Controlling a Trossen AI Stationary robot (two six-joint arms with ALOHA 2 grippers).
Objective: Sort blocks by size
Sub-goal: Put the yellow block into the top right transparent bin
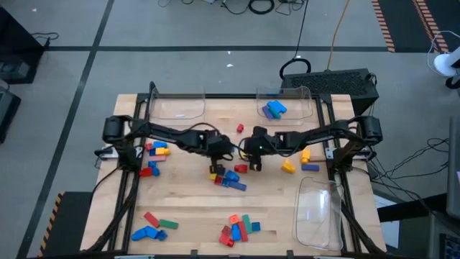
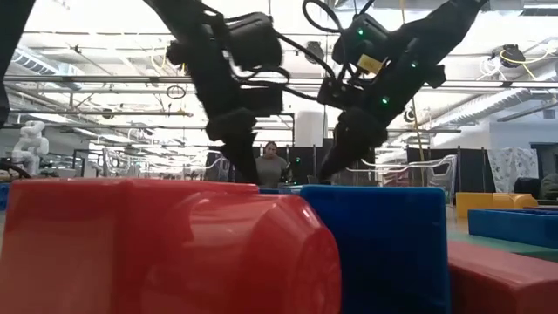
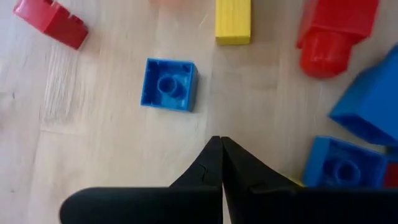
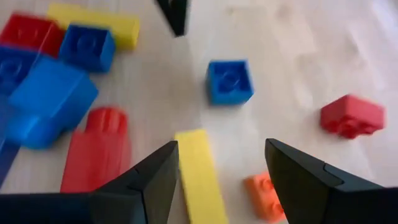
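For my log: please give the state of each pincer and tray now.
Left pincer: shut, empty, over the table's middle.
Right pincer: open, empty, above a yellow bar.
Back-left tray: empty.
Back-right tray: holds blue blocks.
Front-right tray: empty.

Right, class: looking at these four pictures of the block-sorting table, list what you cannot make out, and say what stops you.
- Low view: most of the table, hidden behind the close red plastic brick and blue plastic brick.
- Right wrist view: the long yellow plastic bar, cut off by the picture's edge.
- High view: the studs on the small bricks, too small to count.
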